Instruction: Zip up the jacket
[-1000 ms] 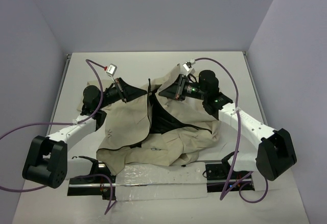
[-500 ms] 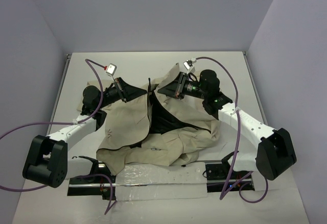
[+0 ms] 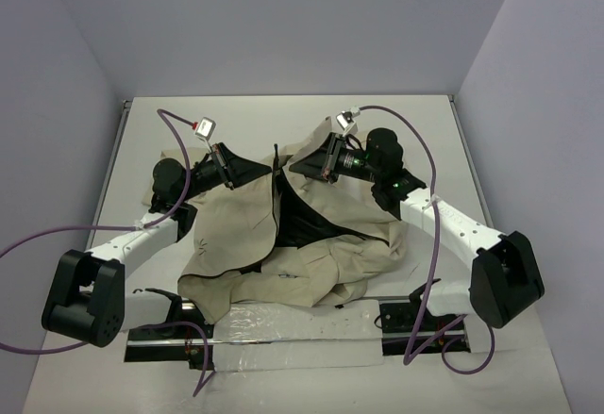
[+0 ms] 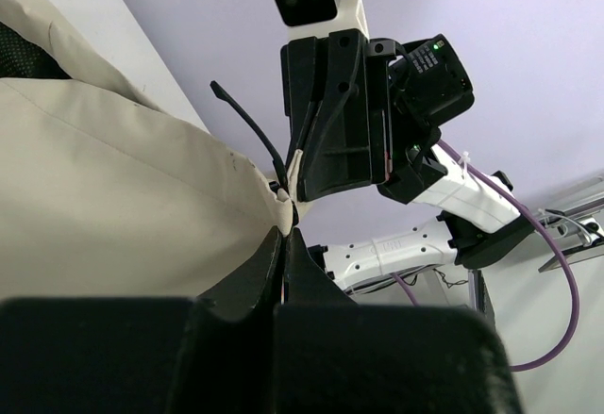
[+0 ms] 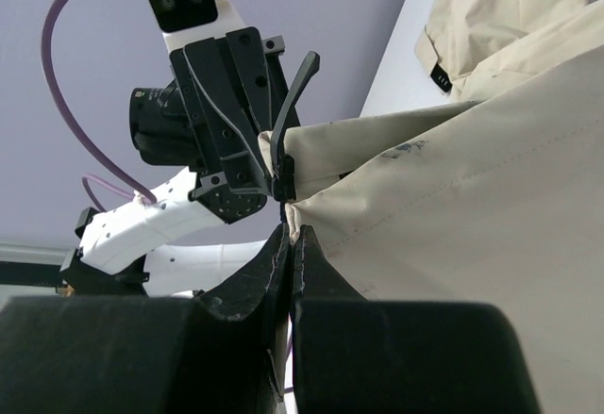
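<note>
Near edge: both arm bases stand on a rail (image 3: pixel 283 334) along the table's front. The bunched lower hem of the jacket (image 3: pixel 236 235) comes right up to it.
Jacket: it lies crumpled across the middle of the table (image 3: pixel 283 117) with its front open. Black lining shows as a dark wedge between the two beige panels, and a small star-like mark sits on the panel by the left arm.
Side margins: the left arm's white link runs along the jacket's left edge, with bare tabletop between it and the left wall. On the right, the jacket's edge lies under the right arm, and a bare strip runs out to the table's right edge.
Left gripper: the left gripper (image 3: pixel 262 171) is closed tight on the top corner of the left panel. Its wrist view shows the fabric edge nipped at the fingertips, with a thin dark strip standing up from it.
Right gripper: the right gripper (image 3: pixel 294 166) is likewise clamped tight on the top corner of the right panel, with the cloth pulled taut from the tips.
Between the tips: the grippers face each other, very near. Whether they touch cannot be told.
Far side: bare tabletop runs from behind the grippers to the back wall (image 3: pixel 283 27), the widest open room. Purple cables (image 3: pixel 170 126) arc above it.
</note>
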`<state>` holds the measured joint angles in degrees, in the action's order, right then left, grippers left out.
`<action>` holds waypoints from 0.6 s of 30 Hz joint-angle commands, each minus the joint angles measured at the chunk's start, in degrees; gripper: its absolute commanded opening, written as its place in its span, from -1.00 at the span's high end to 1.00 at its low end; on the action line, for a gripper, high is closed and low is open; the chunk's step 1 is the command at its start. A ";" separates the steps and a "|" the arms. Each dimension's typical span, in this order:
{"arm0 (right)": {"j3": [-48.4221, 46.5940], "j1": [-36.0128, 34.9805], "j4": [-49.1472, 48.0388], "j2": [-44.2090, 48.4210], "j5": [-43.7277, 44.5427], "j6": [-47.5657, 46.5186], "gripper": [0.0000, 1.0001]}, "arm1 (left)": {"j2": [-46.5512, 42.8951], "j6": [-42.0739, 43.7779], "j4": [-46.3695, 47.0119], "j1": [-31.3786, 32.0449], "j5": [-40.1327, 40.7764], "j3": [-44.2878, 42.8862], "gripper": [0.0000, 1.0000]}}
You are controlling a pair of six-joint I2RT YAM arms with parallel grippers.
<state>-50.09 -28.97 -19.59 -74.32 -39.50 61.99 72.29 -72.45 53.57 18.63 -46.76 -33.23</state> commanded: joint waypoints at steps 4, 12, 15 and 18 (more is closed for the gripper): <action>-1.77 -0.56 -4.49 -0.83 -1.36 0.85 1.00 | -0.84 -0.06 4.61 -0.09 -0.52 -0.52 1.00; -1.68 -0.78 -6.38 -1.05 -2.02 1.68 1.00 | -0.97 0.25 4.04 -0.09 -0.61 -0.60 1.00; -1.81 -0.82 -6.38 -0.96 -2.24 1.77 1.00 | -1.06 0.29 4.04 -0.09 -0.52 -0.47 1.00; -2.07 -0.82 -6.51 -1.30 -2.37 1.73 1.00 | -1.05 0.13 4.29 -0.09 -0.52 -0.39 1.00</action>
<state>-50.11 -29.12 -21.54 -75.46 -40.24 63.22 72.29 -72.82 53.72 18.63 -46.76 -33.23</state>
